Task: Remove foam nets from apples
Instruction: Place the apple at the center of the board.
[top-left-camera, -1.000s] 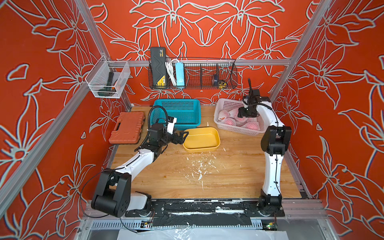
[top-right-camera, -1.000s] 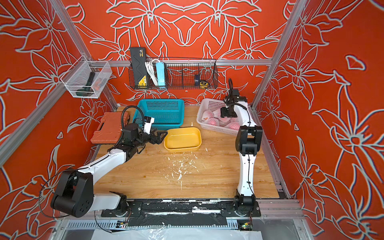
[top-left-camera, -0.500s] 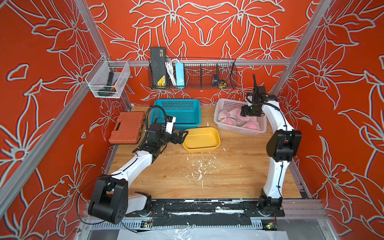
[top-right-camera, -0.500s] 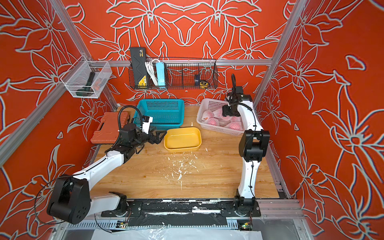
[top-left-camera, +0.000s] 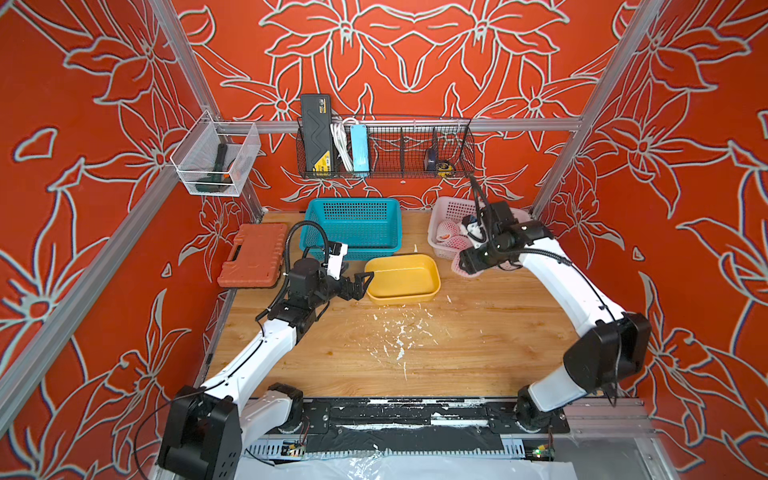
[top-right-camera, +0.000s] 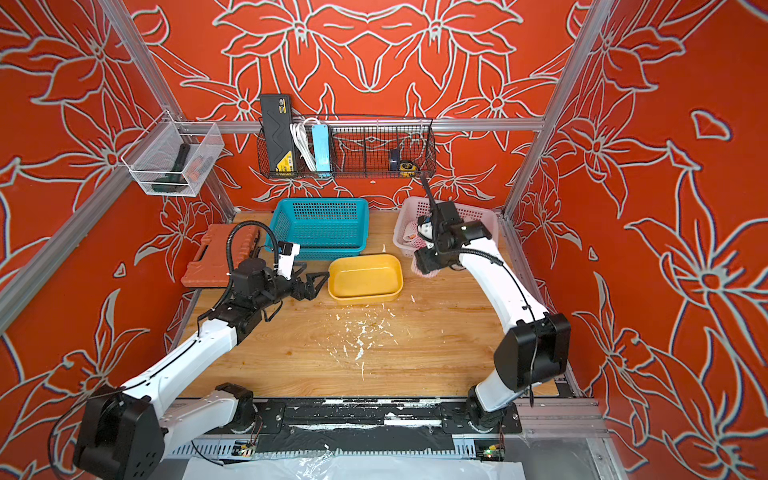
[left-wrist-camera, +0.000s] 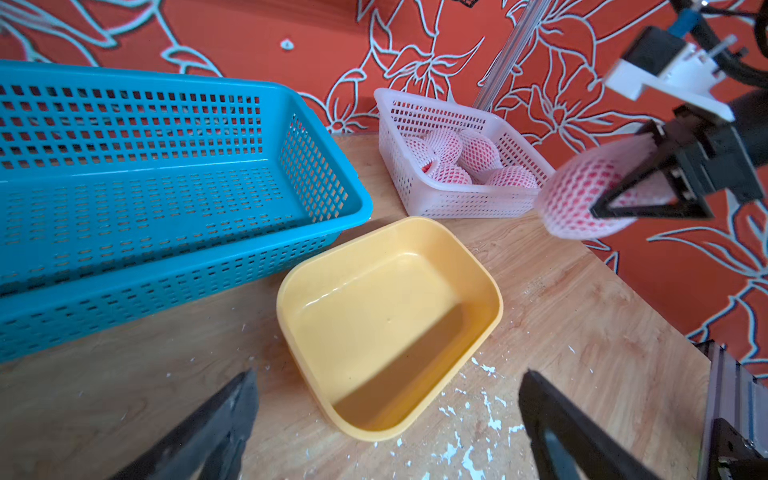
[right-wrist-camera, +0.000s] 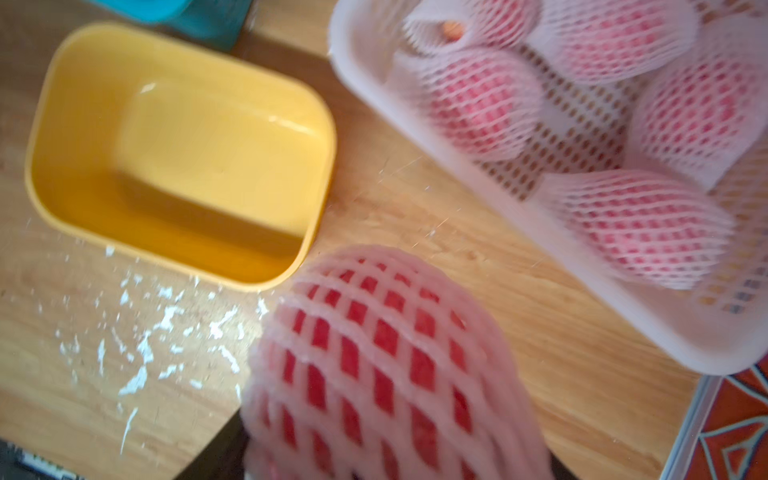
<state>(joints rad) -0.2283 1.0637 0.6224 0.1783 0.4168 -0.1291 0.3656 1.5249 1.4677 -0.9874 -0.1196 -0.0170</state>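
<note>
White foam mesh with red showing through the diamond holes: foam net (right-wrist-camera: 386, 365) wrapped full round one apple (right-wrist-camera: 422, 368), clamped between the jaws of the right claw (top-left-camera: 465, 268). Gripped across the belly, seemingly, though too blurred at lower centre of the right wrist view for certainty. Held in the air, clear of the table (top-left-camera: 478, 353), just in front of the pink basket (top-left-camera: 446, 208) at upper right of both top views. Likely just passing here, over open table, on the way to the yellow tub.

Left claw (top-left-camera: 362, 286) at centre left, jaws wide apart, empty, pointed toward the load and well apart from it. Between the two, squarely in the path: yellow tub (top-left-camera: 434, 286), empty. Advisable to pass above the tub rim, not through it. Behind it, blue basket (top-left-camera: 353, 247), also empty, probably meant for nets or bare fruit. Inside the pink basket, more netted apples (left-wrist-camera: 478, 153), none unwrapped. White foam crumbs (top-left-camera: 399, 336) scattered mid-table; orange case (top-left-camera: 253, 262) far left, out of the way.
</note>
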